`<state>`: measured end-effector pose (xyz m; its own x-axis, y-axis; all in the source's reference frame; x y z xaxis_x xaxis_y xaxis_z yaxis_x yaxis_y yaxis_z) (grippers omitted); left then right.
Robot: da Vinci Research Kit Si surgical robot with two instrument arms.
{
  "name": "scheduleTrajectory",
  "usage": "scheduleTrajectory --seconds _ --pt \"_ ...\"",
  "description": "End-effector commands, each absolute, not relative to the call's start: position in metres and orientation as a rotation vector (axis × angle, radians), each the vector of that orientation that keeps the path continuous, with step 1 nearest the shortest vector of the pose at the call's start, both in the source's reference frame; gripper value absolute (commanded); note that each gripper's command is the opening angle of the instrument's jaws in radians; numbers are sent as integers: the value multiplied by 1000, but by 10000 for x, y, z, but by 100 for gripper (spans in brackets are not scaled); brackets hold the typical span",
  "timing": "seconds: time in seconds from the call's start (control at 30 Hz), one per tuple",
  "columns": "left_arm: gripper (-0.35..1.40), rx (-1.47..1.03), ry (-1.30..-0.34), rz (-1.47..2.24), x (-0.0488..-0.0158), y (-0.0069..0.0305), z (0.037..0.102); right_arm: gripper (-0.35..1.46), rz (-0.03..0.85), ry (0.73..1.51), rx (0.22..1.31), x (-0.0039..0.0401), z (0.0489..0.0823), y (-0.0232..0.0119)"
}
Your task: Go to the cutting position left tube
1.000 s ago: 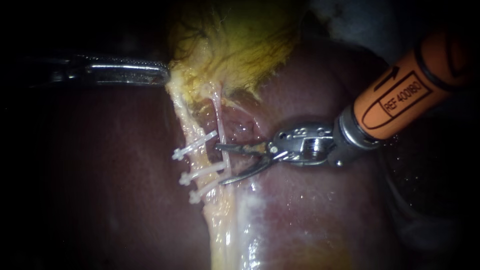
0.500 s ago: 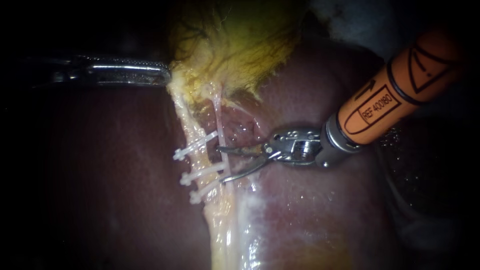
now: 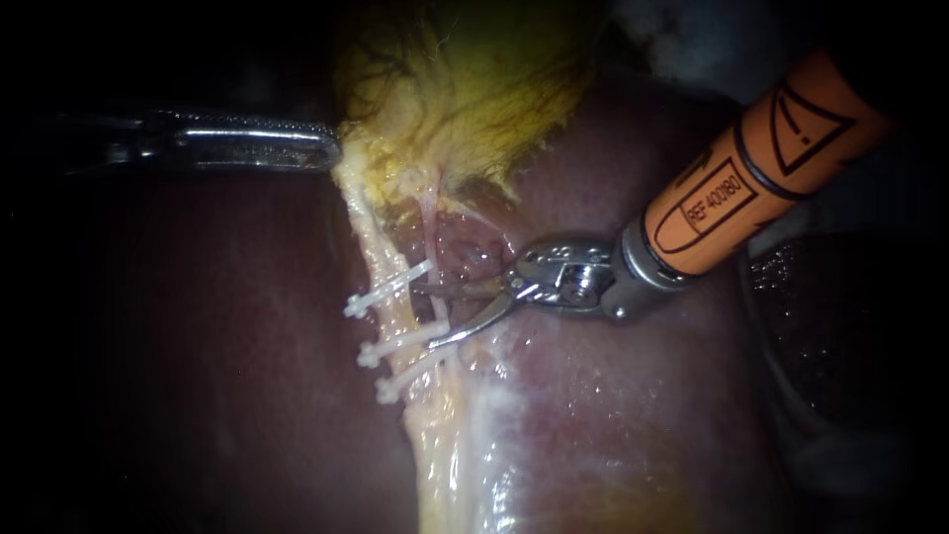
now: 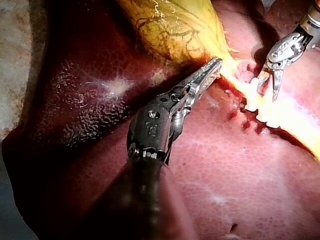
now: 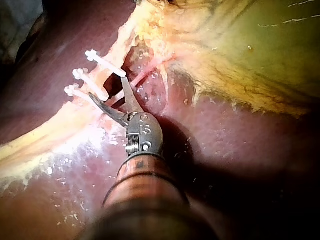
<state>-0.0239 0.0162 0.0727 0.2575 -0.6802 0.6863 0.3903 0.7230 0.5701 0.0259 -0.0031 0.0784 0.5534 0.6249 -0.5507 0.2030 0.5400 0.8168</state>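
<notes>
The right instrument (image 3: 425, 316) has its two slim blade-like jaws parted to a moderate gap, and the thin pale tube (image 3: 431, 232) passes between them; I cannot tell whether either blade touches it. The jaws straddle it between the white clip nearest the gallbladder (image 3: 388, 287) and the middle clip (image 3: 400, 343). A third clip (image 3: 407, 376) lies just beyond, farthest from the gallbladder (image 3: 465, 89). The right wrist view shows the same: the open jaws of the right instrument (image 5: 106, 87) reach the pinkish tube (image 5: 147, 70) between the first two clips (image 5: 105, 62) (image 5: 90, 82).

This tube runs down from the gallbladder's neck, just beside a broader yellowish strand (image 3: 374, 242) that also leaves the neck. All three clips cross that strand. From the jaws a metal wrist leads back to the orange shaft (image 3: 751, 178).

The left instrument (image 3: 326, 148) has its jaws closed on the yellow tissue at the edge of the gallbladder's neck, well apart from the clips. In the left wrist view its jaws (image 4: 215, 62) lie together at that neck, with the right instrument (image 4: 267, 95) just beyond.

The dark red liver (image 3: 613, 415) lies beneath the gallbladder.
</notes>
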Motion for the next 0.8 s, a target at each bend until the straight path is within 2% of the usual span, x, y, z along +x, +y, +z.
scheduleTrajectory --seconds 0.03,0.4,0.8 --pt "-35 311 -1088 -742 -239 162 727 124 305 997 1011 263 784 -30" --pt "-35 311 -1088 -742 -239 162 727 124 302 1059 1182 296 780 -33" --pt "-35 311 -1088 -742 -239 162 727 122 332 1125 1263 328 769 -42"
